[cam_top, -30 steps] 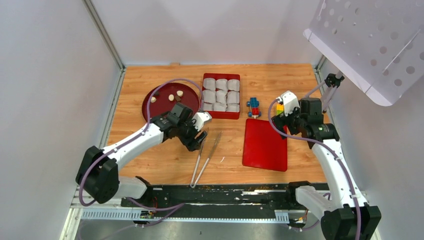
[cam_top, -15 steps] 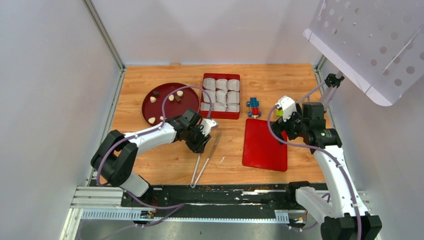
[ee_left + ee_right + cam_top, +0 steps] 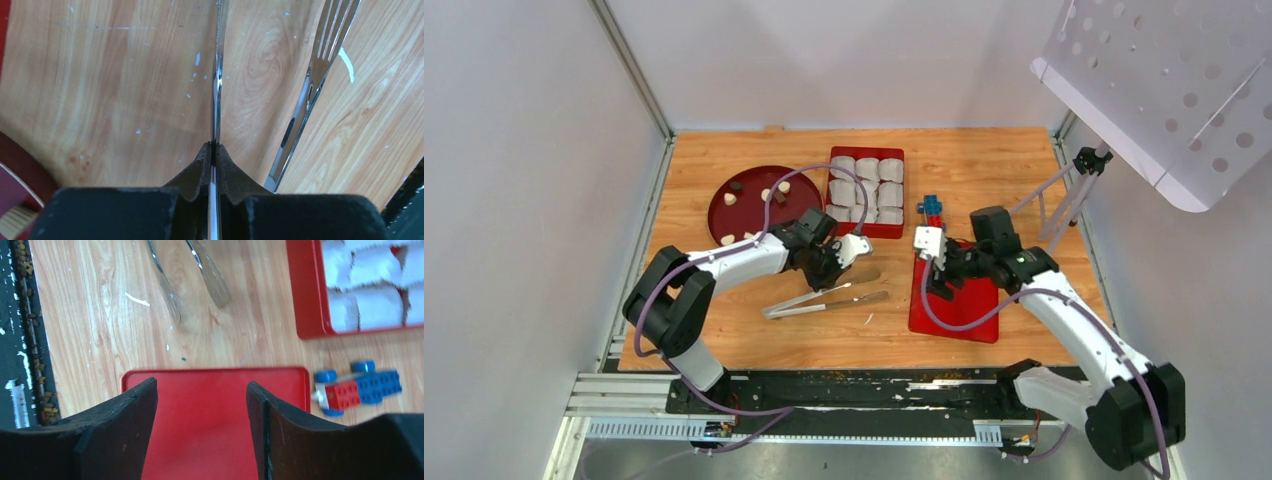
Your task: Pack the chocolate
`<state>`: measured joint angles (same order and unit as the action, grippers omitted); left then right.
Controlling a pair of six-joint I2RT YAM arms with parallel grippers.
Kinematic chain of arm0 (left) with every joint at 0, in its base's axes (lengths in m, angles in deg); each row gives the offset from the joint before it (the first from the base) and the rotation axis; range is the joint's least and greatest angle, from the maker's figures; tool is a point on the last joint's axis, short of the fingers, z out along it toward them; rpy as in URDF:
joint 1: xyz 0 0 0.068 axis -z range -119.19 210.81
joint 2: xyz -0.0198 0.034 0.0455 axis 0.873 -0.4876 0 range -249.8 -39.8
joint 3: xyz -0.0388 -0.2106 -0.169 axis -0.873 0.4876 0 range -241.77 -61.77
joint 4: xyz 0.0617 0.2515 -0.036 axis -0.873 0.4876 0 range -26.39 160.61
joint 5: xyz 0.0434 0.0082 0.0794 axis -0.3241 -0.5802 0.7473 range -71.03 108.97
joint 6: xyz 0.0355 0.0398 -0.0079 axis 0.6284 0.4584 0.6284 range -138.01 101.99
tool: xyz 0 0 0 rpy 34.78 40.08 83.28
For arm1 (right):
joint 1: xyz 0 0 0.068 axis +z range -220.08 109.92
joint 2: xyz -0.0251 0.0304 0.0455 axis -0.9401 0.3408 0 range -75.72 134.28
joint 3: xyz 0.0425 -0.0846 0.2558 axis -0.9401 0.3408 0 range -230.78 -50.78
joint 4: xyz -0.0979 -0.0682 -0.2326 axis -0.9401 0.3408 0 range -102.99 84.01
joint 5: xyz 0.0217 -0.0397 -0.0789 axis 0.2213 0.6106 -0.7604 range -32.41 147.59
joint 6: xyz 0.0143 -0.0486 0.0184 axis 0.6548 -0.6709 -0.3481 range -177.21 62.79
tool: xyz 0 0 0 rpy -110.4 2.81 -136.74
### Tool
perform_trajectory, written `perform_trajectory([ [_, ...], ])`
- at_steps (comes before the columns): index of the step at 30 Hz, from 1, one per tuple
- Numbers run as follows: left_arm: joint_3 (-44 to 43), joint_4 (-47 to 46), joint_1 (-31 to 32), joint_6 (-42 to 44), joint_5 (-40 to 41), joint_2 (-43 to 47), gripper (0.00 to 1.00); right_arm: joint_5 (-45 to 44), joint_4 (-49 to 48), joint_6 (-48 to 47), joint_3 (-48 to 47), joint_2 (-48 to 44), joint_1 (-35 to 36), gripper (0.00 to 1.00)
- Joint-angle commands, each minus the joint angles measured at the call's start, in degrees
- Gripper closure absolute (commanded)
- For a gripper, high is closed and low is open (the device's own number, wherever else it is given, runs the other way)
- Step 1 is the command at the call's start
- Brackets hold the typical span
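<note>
Steel tongs [image 3: 216,90] now in left hand [image 3: 213,150]

The left arm [image 3: 734,262] and the right arm [image 3: 1079,335] are built alike: white shell links between bulky black joint housings. A lilac cable [image 3: 796,169] loops loosely along each arm. Each wrist carries a small white camera block [image 3: 927,241]. The right gripper [image 3: 201,390] has thick matte-black fingers [image 3: 120,435]; those of the left gripper [image 3: 214,147] taper to narrow tips.
</note>
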<state>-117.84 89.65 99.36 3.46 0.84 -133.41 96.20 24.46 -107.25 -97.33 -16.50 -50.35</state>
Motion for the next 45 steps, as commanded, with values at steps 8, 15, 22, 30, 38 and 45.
perform_trajectory([
  [8,-7.99,5.24,-0.95,9.98,0.15,-0.32,0.54,-1.21,-15.16,-17.19,0.10,14.23,15.52,0.45],
  [15,-8.06,10.98,-12.58,4.83,-4.51,12.81,0.22,1.10,-16.23,-19.24,-3.72,22.93,17.21,0.50],
  [22,-0.57,8.00,-22.24,-1.70,-3.40,28.78,0.17,0.12,-17.15,-20.95,-6.30,30.49,19.06,0.50],
  [30,10.04,-2.84,-23.80,-10.23,-6.99,38.32,0.19,-0.64,-15.20,-22.97,-9.34,37.31,21.41,0.56],
  [38,15.78,-6.83,-24.23,-1.75,-21.80,44.36,0.11,-1.47,-19.45,-16.31,-8.23,37.36,22.61,1.00],
  [45,11.05,2.22,-23.63,11.35,-32.11,40.18,0.00,-0.75,-19.30,-11.98,-9.36,32.29,21.63,1.00],
])
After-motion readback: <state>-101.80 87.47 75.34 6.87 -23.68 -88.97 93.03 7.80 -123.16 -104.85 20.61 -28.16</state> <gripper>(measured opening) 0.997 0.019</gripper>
